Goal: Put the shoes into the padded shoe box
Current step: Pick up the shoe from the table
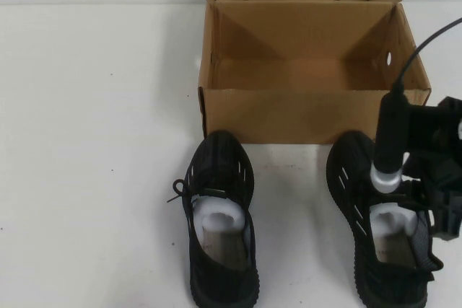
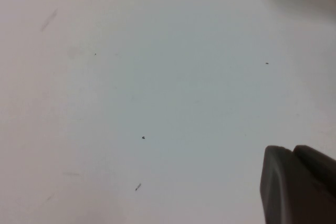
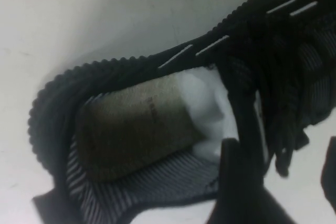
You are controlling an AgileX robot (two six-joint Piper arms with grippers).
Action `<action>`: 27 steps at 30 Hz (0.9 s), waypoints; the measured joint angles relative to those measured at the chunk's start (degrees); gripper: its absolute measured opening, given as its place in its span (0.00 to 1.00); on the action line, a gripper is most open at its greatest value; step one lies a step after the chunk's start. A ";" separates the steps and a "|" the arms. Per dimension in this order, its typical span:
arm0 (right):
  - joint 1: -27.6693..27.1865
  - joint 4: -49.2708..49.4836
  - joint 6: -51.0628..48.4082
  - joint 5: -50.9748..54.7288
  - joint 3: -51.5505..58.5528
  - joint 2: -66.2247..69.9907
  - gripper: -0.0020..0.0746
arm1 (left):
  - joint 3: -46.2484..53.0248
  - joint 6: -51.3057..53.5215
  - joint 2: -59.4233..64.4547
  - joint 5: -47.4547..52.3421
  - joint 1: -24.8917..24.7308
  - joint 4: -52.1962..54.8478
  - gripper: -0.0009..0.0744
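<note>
The brown shoe box (image 1: 303, 115) stands open and empty at the back middle. Two black knit shoes lie in front of it, toes toward the box: the left shoe (image 1: 220, 221) and the right shoe (image 1: 354, 185), each with white paper stuffing (image 1: 216, 216). My right gripper (image 1: 427, 203) is down at the right shoe's outer side. In the right wrist view it (image 3: 283, 177) is open, one finger (image 3: 239, 182) at the shoe (image 3: 131, 124) opening, the other outside its wall. My left gripper (image 2: 296, 184) is shut and empty over bare table, out of the high view.
The white table (image 1: 94, 142) stretches to the left of the shoes and box. The box's short flaps stand up at its back corners. The right arm's cable (image 1: 422, 48) arcs over the box's right end.
</note>
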 joint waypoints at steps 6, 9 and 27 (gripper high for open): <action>0.00 -0.08 -1.00 -1.57 0.00 3.50 0.43 | 0.00 0.00 0.00 0.00 0.00 0.00 0.01; 0.00 -0.32 -2.00 -2.20 0.00 4.45 0.43 | 0.00 0.00 0.00 0.00 0.00 0.00 0.01; 0.00 -2.20 -4.68 -5.07 0.00 7.59 0.31 | 0.00 0.00 0.00 0.00 0.00 0.00 0.01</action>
